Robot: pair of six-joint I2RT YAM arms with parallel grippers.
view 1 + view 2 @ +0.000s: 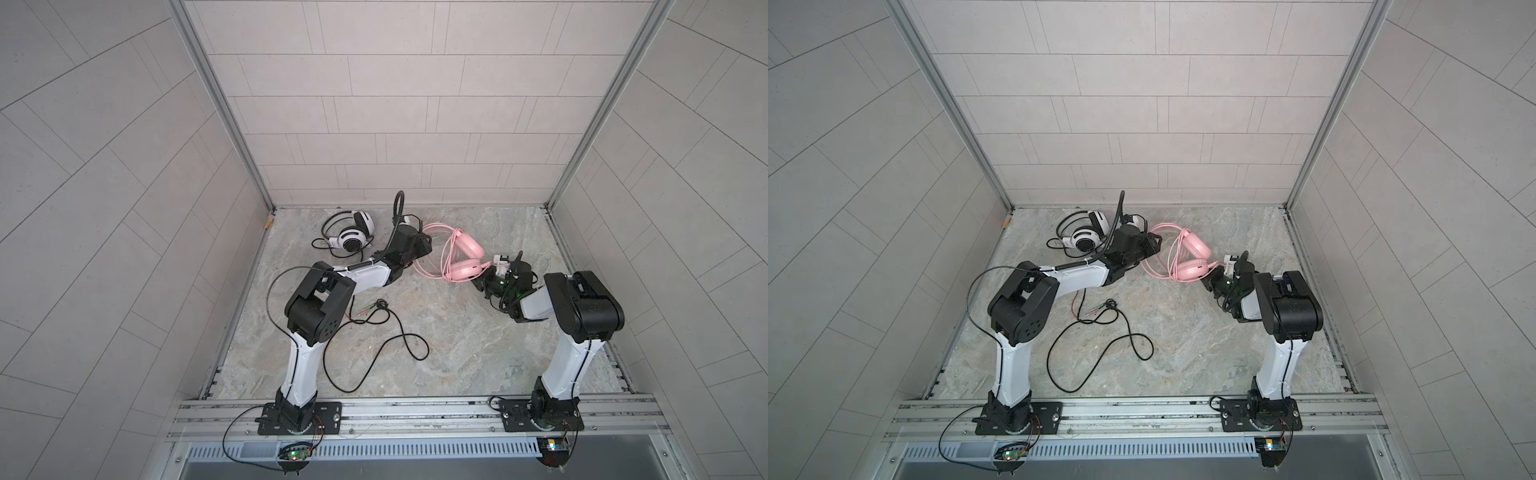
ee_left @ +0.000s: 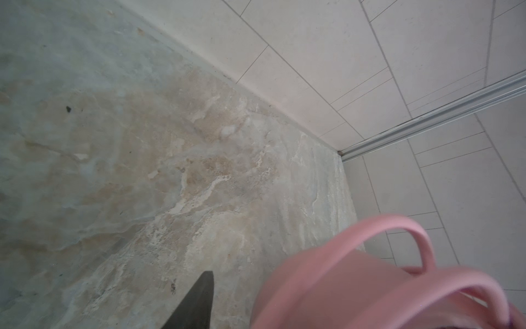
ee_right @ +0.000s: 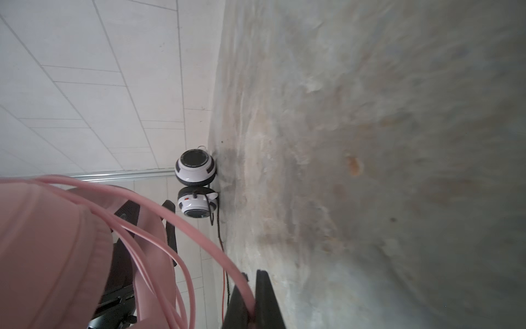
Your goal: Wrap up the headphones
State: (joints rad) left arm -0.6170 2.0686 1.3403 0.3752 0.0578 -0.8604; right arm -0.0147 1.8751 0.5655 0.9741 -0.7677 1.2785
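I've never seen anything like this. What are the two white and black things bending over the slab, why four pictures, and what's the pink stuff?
Those are two robot arms, each ending in a two-fingered gripper. Two pictures look down from overhead, side by side; the other two come from cameras on the arms' wrists. On the stone-patterned table are a white-and-black headset, its long black cable lying loose, and a pink headset. The right gripper is shut on the pink cable. The left gripper is at the pink headband; whether it grips it, I cannot tell.
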